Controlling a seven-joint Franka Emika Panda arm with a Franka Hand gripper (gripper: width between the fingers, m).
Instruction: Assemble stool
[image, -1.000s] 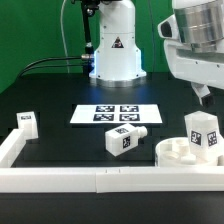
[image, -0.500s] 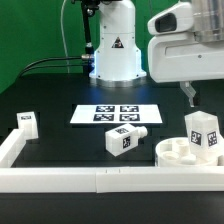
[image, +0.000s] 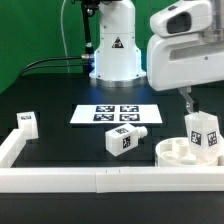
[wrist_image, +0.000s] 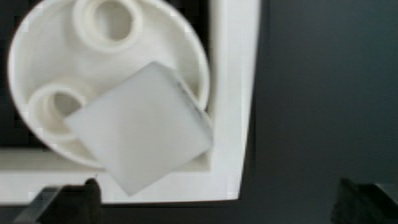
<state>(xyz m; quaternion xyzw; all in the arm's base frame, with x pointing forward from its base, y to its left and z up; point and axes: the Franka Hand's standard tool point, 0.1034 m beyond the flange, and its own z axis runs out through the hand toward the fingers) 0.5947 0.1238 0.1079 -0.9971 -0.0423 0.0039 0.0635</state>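
- My gripper (image: 190, 101) hangs with its fingers (wrist_image: 61, 200) spread wide apart, holding nothing.
- Below my hand lies the round seat disc (image: 176, 150), tucked into a corner of the white border rail (image: 100, 180).
- One leg (image: 203, 134) stands upright in the disc, beneath my hand.
- A second leg (image: 125, 138) lies well away from my hand, near the marker board (image: 118, 114).
- A third leg (image: 27, 123) sits farthest off, beside the rail.

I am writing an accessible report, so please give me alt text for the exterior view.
A white robot arm holds its jaws above a round white stool seat, at the exterior view's right, on which one tagged leg stands upright. A second leg rests on the black table's middle and a third leg at the left, by the white border rail.
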